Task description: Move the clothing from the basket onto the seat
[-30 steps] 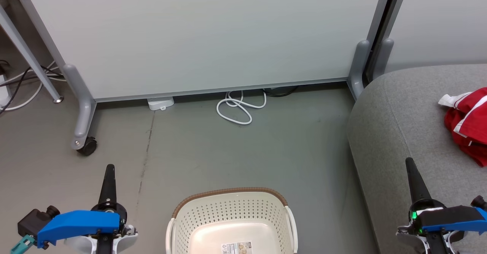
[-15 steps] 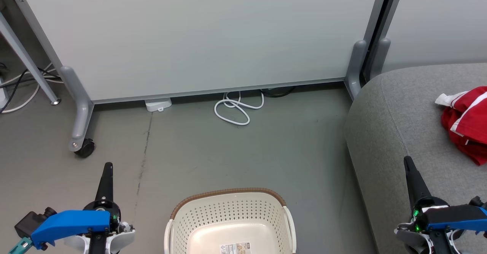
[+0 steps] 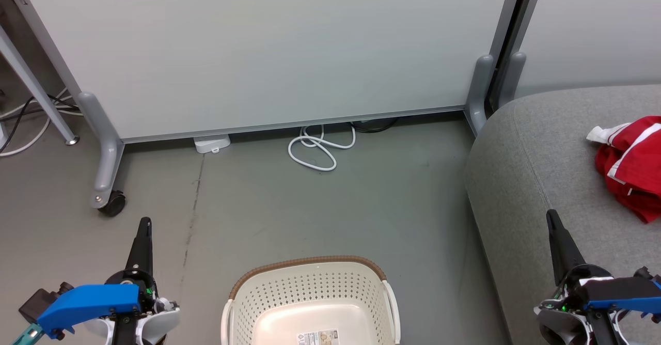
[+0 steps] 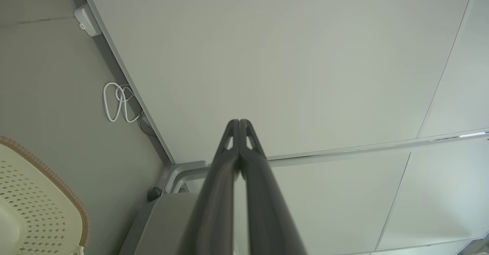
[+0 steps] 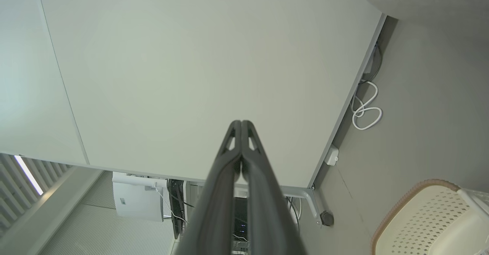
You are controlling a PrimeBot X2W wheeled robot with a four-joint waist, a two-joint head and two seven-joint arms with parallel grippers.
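Observation:
Red clothing point(image 3: 632, 164) with white trim lies crumpled on the grey seat point(image 3: 521, 169) at the right edge of the head view. The cream basket point(image 3: 310, 283) with its brown rim stands on the floor at bottom centre, and only a label shows on its floor. My left gripper point(image 3: 146, 223) is shut and holds nothing, left of the basket above the floor. My right gripper point(image 3: 551, 215) is shut and holds nothing, over the seat's front part, near the clothing. Both wrist views show my fingers pressed together, left gripper point(image 4: 239, 122) and right gripper point(image 5: 241, 123), pointing at a pale panel.
A pale partition panel point(image 3: 268, 50) on grey wheeled feet point(image 3: 106, 179) stands behind the basket. A coiled white cable point(image 3: 317, 146) and a small white box point(image 3: 211, 142) lie at its base. More cables point(image 3: 26, 123) run at the far left. Grey floor lies between basket and panel.
The whole head view has shifted slightly, so the camera has moved. Both grippers stay shut, and the clothing and basket lie as before.

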